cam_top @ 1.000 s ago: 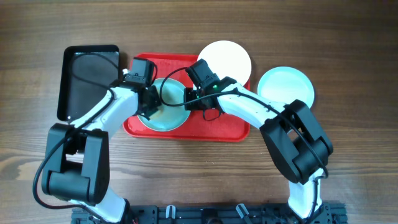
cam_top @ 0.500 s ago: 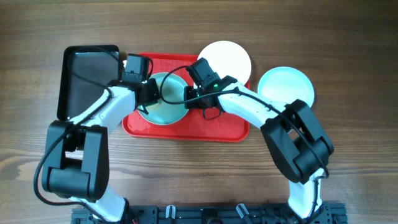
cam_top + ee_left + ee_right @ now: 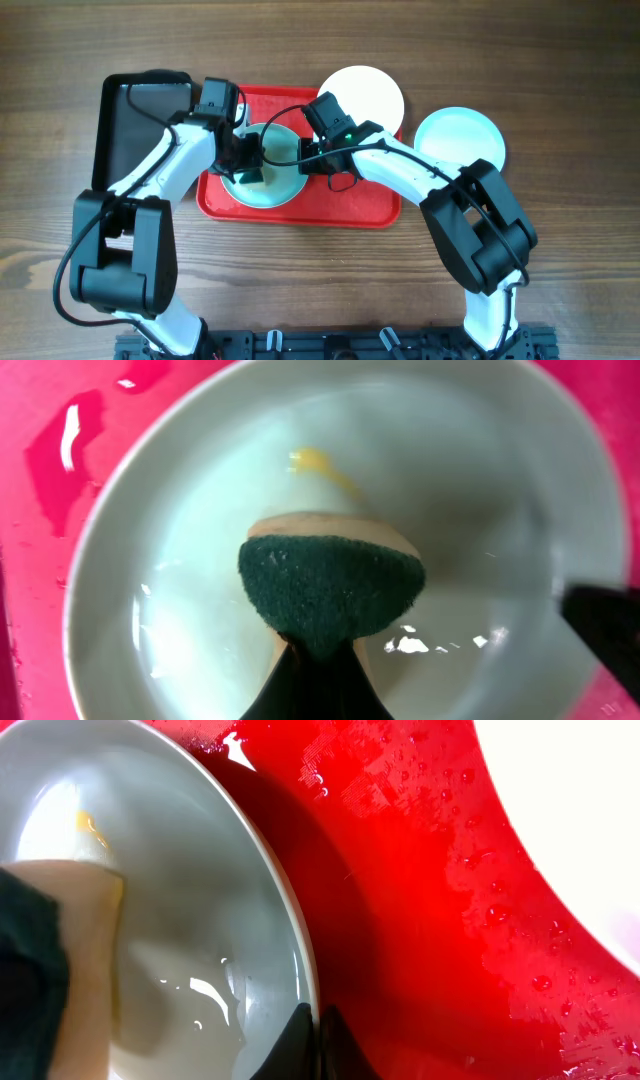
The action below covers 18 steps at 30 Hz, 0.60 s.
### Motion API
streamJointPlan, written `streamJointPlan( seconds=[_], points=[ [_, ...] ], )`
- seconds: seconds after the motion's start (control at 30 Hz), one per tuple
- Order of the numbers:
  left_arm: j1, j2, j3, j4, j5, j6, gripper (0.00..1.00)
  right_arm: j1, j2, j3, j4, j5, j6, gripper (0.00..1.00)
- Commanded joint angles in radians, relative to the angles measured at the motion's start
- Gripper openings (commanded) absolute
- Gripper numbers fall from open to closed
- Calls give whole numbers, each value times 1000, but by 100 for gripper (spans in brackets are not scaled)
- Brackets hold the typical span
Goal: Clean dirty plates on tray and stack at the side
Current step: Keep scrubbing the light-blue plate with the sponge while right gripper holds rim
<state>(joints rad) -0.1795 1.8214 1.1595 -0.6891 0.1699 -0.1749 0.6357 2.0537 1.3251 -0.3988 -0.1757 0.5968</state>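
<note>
Slid the sponge [image 3: 330,585] across the plate [image 3: 480,480], from left edge toward middle, within the last second. Held left tool [image 3: 247,165] clenched on the sponge, pressed into this wet plate on the red tray [image 3: 350,205]. Pinched its right rim with right tool [image 3: 312,1025]. Left a yellow smear [image 3: 318,462] unscrubbed. Showed second plate [image 3: 362,95] overlapping the tray's far corner, third plate [image 3: 460,135] alone on the counter [image 3: 560,80]; nothing stacked, probably midway at best.
</note>
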Motion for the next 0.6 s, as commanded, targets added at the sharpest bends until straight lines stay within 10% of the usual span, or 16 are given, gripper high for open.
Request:
streamJointPlan(
  seconds=[0.0, 0.57],
  points=[
    [-29, 14, 74, -14, 43, 37, 4, 5, 18, 11, -5, -10, -14, 4],
    [-71, 176, 78, 117, -307, -120, 4, 5, 18, 11, -10, -14, -21, 4]
  ],
)
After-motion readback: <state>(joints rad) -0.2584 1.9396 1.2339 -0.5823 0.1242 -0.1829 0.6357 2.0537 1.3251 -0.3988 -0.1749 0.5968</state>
